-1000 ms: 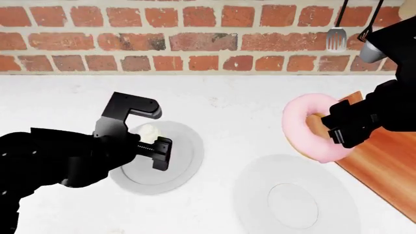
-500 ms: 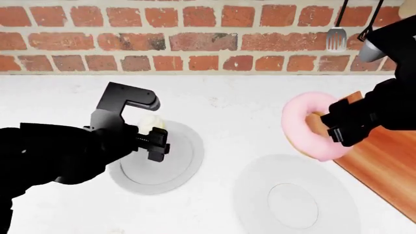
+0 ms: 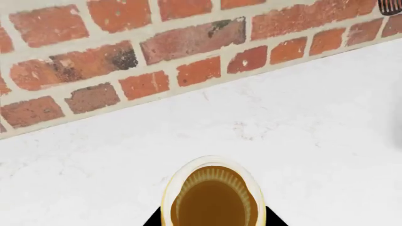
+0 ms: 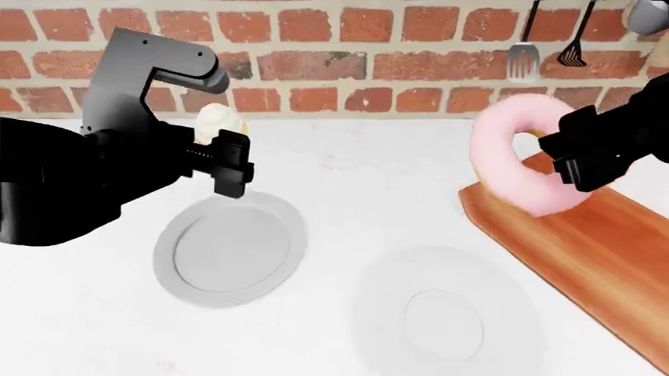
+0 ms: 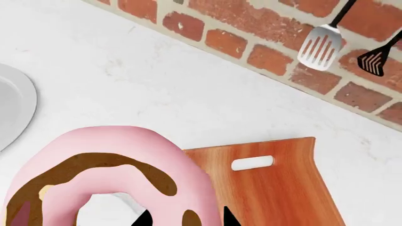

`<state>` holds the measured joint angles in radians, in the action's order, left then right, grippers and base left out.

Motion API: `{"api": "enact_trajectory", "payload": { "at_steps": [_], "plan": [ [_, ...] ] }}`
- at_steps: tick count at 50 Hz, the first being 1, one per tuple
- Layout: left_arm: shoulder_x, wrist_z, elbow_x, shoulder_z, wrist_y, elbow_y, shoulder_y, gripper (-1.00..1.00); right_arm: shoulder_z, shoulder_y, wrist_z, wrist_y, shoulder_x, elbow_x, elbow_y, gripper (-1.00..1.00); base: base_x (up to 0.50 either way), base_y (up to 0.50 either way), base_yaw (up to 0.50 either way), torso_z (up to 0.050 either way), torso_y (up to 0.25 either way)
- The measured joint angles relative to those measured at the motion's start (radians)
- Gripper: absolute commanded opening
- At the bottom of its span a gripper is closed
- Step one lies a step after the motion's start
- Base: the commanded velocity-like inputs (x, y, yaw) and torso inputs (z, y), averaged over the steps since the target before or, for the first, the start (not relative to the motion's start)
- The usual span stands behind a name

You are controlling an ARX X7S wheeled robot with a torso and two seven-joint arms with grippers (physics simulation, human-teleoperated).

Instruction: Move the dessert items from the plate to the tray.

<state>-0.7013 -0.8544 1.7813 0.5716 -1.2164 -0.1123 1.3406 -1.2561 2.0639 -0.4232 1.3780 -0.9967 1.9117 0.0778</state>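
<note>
My left gripper [image 4: 225,149] is shut on the small yellow cupcake [image 4: 216,121] with white frosting and holds it in the air above the far edge of the left grey plate [image 4: 228,251]. In the left wrist view the cupcake's brown underside [image 3: 213,197] fills the space between the jaws. My right gripper [image 4: 569,157] is shut on the large pink donut [image 4: 518,160] and holds it on edge over the far end of the orange-brown wooden tray [image 4: 596,251]. The right wrist view shows the donut [image 5: 107,174] beside the tray's slot handle [image 5: 253,163].
A second grey plate [image 4: 444,313] lies on the white counter at front centre. A brick wall runs along the back, with a slotted spatula [image 4: 522,59] and another utensil [image 4: 571,53] hanging at the right.
My left gripper has lifted the cupcake off the left plate and up toward the wall. The donut has moved slightly right over the tray. The head view has shifted.
</note>
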Motion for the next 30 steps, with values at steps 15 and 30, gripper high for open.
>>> {"api": "enact_trajectory", "payload": {
  "at_steps": [15,30],
  "plan": [
    [0.001,-0.003,0.015,-0.007,-0.003,0.002,0.045,-1.0,0.004,0.023,-0.003,-0.001,-0.009,0.002,-0.005,-1.0,-0.15,-0.46,0.0,0.0,0.0],
    [0.005,0.027,-0.003,-0.008,0.007,-0.002,0.054,-1.0,0.002,0.006,0.005,-0.019,-0.016,-0.005,-0.016,-1.0,-0.15,-0.5,0.0,0.0,0.0]
  ]
}}
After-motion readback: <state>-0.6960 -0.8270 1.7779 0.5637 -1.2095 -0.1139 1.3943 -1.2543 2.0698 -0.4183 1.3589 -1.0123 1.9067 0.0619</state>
